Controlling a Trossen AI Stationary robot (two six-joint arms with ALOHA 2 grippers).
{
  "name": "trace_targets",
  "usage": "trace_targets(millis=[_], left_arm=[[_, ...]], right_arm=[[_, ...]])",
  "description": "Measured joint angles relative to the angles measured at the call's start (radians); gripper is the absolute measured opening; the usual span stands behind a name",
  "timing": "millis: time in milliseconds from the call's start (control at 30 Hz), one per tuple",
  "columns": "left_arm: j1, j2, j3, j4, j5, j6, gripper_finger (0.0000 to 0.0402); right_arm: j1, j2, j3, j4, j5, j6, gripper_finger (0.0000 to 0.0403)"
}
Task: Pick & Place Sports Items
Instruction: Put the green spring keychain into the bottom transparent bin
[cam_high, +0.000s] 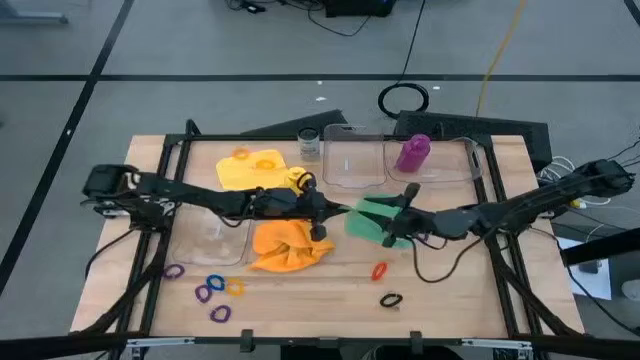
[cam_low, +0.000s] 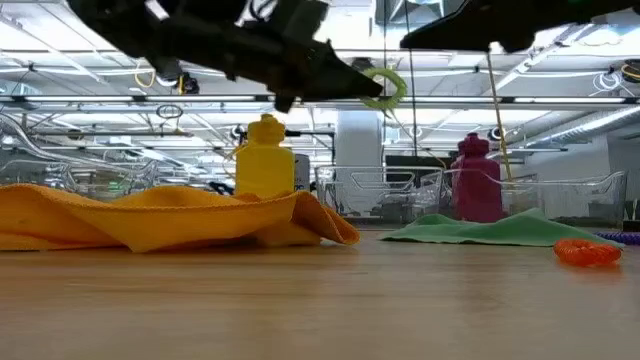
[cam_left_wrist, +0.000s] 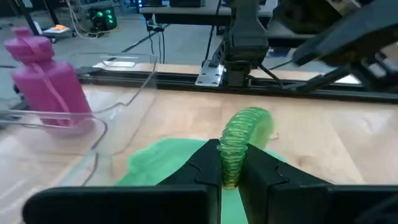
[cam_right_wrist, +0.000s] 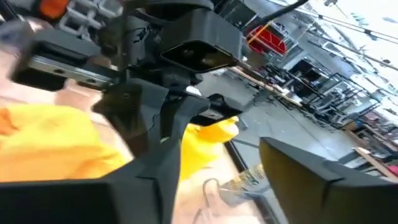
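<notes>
Lower left of the high view: loose elastic rings (cam_high: 212, 291) in purple, blue and yellow lie on the bench (cam_high: 300, 310), none sorted.

Left of centre: yellow cloth (cam_high: 250, 168) flat near the upper edge with a yellow ring on it; yellow bottle (cam_low: 265, 158) just beside it, upright. Orange cloth (cam_high: 288, 245) crumpled below that, bunched rather than folded, I judge dropped loosely.

Centre: left end effector (cam_left_wrist: 231, 177) is pressed together on a green coiled elastic ring (cam_left_wrist: 239, 140), pinching its lower loop so the rest stands up past the tips. It hangs clear above the bench in the low view, over the green cloth (cam_high: 375, 222). My read: ring lifted to be carried off, likely toward the clear plastic box (cam_high: 355, 160) at upper centre.

Right of centre: right end effector (cam_high: 405, 232) faces the left one at close range over the green cloth. Its wrist view shows the fingers spread with nothing between them. Looks like a hand-over position with the ring now on the left side.

Further right: purple bottle (cam_high: 413, 153) upright in the second clear box. Orange ring (cam_high: 379, 270) and a dark ring (cam_high: 390, 299) lie lower right, untouched.
</notes>
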Motion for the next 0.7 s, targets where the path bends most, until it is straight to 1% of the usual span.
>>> trace_targets(millis=[200,300,367,467,600,700], left_arm=[[-0.075,-0.182,0.000,-0.320,-0.218,0.009,0.0015],[-0.128,-0.279,0.000,-0.494,-0.282,-0.030,0.0015],[-0.165,-0.339,0.000,-0.615,-0.302,-0.086,0.0015],[-0.224,-0.421,0.000,-0.815,-0.302,-0.212,0.0015],[-0.320,-0.502,0.000,-1.068,-0.273,-0.424,0.0015],[-0.399,-0.540,0.000,-1.213,-0.266,-0.604,0.0015]], right_arm=[[0.048,-0.034,0.000,-0.068,0.001,0.091,0.0215],[0.054,-0.033,0.000,-0.083,-0.002,0.115,0.0229],[0.053,-0.030,0.000,-0.082,-0.002,0.111,0.0234],[0.045,-0.028,0.000,-0.082,-0.002,0.106,0.0238],[0.030,-0.028,0.000,-0.075,-0.003,0.136,0.0238],[0.021,-0.028,0.000,-0.075,-0.039,0.171,0.0238]])
